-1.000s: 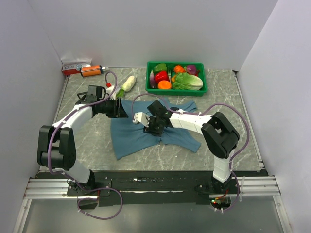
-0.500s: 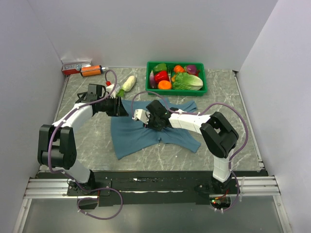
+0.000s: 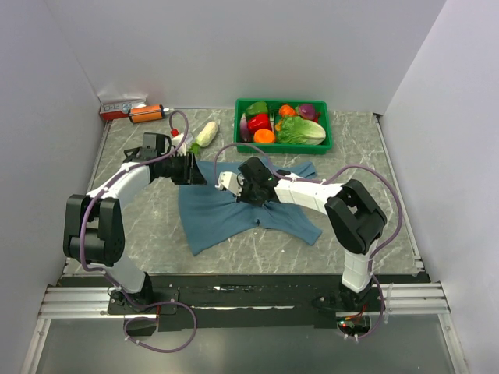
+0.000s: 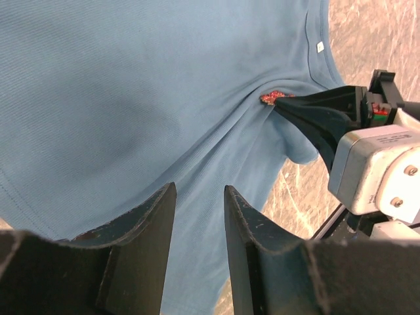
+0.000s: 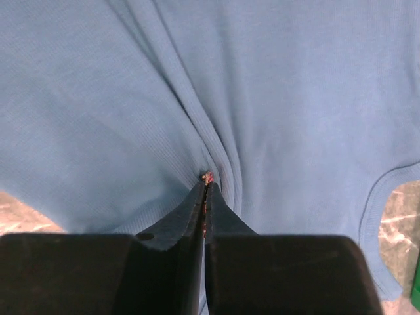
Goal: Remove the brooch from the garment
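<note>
The teal-blue garment (image 3: 234,222) lies flat in the middle of the table. My right gripper (image 3: 249,192) is shut on the tiny reddish-golden brooch (image 5: 208,176), and the cloth bunches into folds at its tips. The brooch also shows in the left wrist view (image 4: 270,98), at the right gripper's black fingertips (image 4: 295,108). My left gripper (image 3: 193,171) is at the garment's far left corner. Its fingers (image 4: 157,216) stand a narrow gap apart over the cloth (image 4: 131,98). Creases run from the brooch toward that gap. A small white label (image 4: 319,46) sits by the neckline.
A green basket (image 3: 281,148) of vegetables stands at the back right of centre. A white-green vegetable (image 3: 206,134) lies just behind the left gripper. An orange bottle (image 3: 146,114) and a red-white box (image 3: 121,105) sit in the back left corner.
My right gripper has moved toward the back of the table with the brooch, drawing the cloth up with it. My left gripper has shifted slightly back at the garment's corner.
</note>
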Motion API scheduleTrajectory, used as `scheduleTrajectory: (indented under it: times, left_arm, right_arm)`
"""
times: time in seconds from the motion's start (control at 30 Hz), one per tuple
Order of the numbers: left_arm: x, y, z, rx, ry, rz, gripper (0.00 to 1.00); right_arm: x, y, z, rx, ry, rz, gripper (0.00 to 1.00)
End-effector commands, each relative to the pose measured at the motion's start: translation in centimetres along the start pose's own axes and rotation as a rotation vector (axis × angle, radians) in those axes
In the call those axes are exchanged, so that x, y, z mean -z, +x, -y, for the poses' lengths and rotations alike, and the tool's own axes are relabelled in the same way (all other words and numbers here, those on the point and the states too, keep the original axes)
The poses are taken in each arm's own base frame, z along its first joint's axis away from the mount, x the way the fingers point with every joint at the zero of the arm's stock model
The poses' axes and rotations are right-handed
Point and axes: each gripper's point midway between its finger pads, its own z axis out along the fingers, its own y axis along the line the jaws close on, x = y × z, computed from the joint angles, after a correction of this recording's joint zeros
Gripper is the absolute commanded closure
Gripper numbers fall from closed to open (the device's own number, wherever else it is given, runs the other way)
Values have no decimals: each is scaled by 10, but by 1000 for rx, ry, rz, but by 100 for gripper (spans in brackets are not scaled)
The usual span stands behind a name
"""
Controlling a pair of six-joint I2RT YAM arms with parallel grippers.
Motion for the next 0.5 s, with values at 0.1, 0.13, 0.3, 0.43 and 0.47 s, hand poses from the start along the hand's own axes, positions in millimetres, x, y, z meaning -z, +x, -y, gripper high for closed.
scheduleTrajectory:
  times: [0.1, 0.13, 0.3, 0.43, 0.47]
  left_arm:
    - [2, -16, 12, -13, 53, 33, 58]
    - [2, -15, 12, -12, 57, 32, 58]
    - [2, -15, 14, -16, 62, 28, 58]
    - [2, -14, 13, -20, 62, 27, 58]
    - [2, -13, 15, -22, 69, 24, 58]
  right_arm:
    - [16, 3, -8, -36, -59, -12, 95]
    - [16, 4, -7, -40, -57, -11, 95]
    - [15, 14, -10, -50, -68, -42, 92]
    - [16, 20, -11, -63, -84, -49, 100]
    - [17, 22, -10, -68, -86, -51, 100]
